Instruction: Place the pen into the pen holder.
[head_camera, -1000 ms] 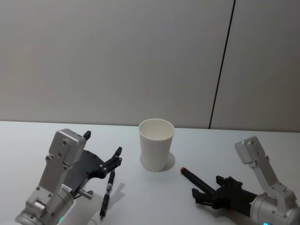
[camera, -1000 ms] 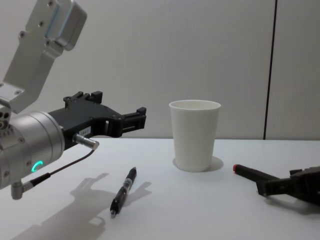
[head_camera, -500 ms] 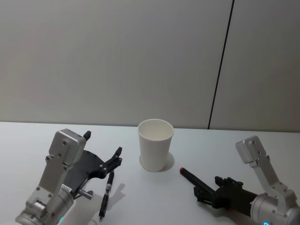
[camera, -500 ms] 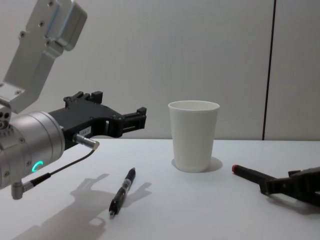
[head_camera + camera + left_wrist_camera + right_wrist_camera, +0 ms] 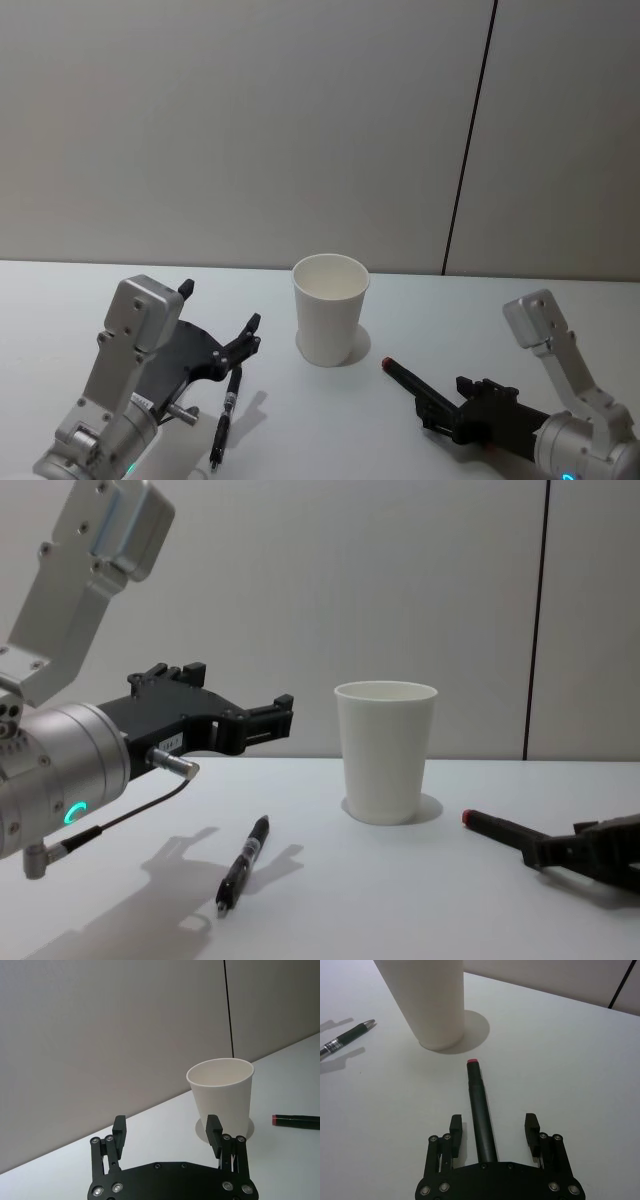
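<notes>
The pen holder, a white paper cup point(image 5: 330, 310) point(image 5: 385, 755) point(image 5: 222, 1092) point(image 5: 427, 1000), stands upright mid-table. A black pen with a red end point(image 5: 405, 378) point(image 5: 495, 827) point(image 5: 481, 1110) point(image 5: 296, 1121) lies on the table to its right. My right gripper point(image 5: 440, 403) point(image 5: 493, 1120) point(image 5: 545, 852) sits low and open, its fingers straddling this pen without touching it. A second black pen with a silver tip point(image 5: 226, 415) point(image 5: 243, 862) point(image 5: 345, 1037) lies left of the cup. My left gripper point(image 5: 220, 305) point(image 5: 166, 1125) point(image 5: 240, 695) hovers open above it, pointed at the cup.
The white table point(image 5: 300, 420) runs back to a grey wall with a dark vertical seam point(image 5: 470, 140). Bare table surface lies between the two pens in front of the cup.
The right gripper has begun to close around the red-ended pen. The left arm, the cup and both pens have stayed where they were.
</notes>
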